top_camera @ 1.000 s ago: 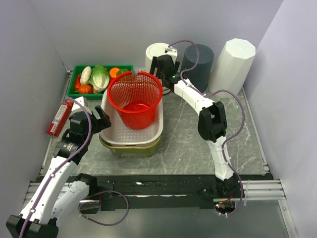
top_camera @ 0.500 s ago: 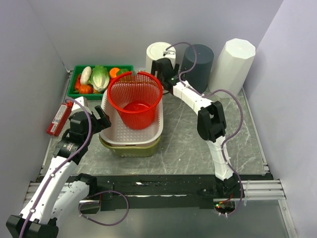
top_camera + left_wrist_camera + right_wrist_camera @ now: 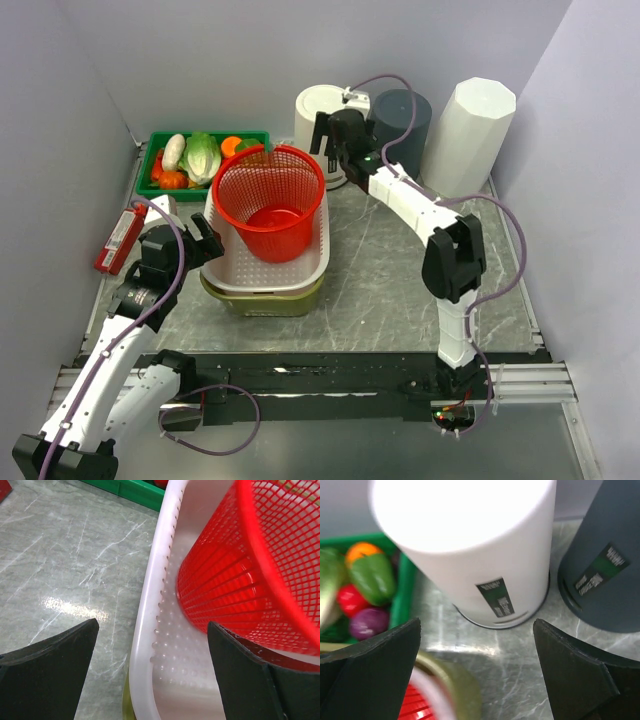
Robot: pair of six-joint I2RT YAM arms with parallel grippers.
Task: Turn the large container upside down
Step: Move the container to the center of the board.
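The large container, a white perforated tub [image 3: 318, 262], sits nested on an olive tub [image 3: 262, 300], and a red mesh basket [image 3: 272, 200] stands inside it. My left gripper [image 3: 200, 243] is open at the tub's left side. In the left wrist view its jaws [image 3: 152, 625] straddle the white rim [image 3: 142, 655], one outside and one inside beside the red basket [image 3: 240, 580]. My right gripper [image 3: 335, 140] is open with nothing in it, behind the tub's far right corner. In the right wrist view it [image 3: 476, 622] points at the foot of a white cylinder [image 3: 470, 540].
Along the back stand the white cylinder [image 3: 318, 115], a dark grey cylinder [image 3: 400, 120] and a tall white faceted bin [image 3: 470, 130]. A green tray [image 3: 210, 134] of vegetables lies back left, a red packet [image 3: 120, 238] at the left edge. Walls enclose three sides.
My right gripper has drawn back from the red basket's far rim, up and to the right toward the white cylinder, and its elbow has swung right. The left arm has not moved.
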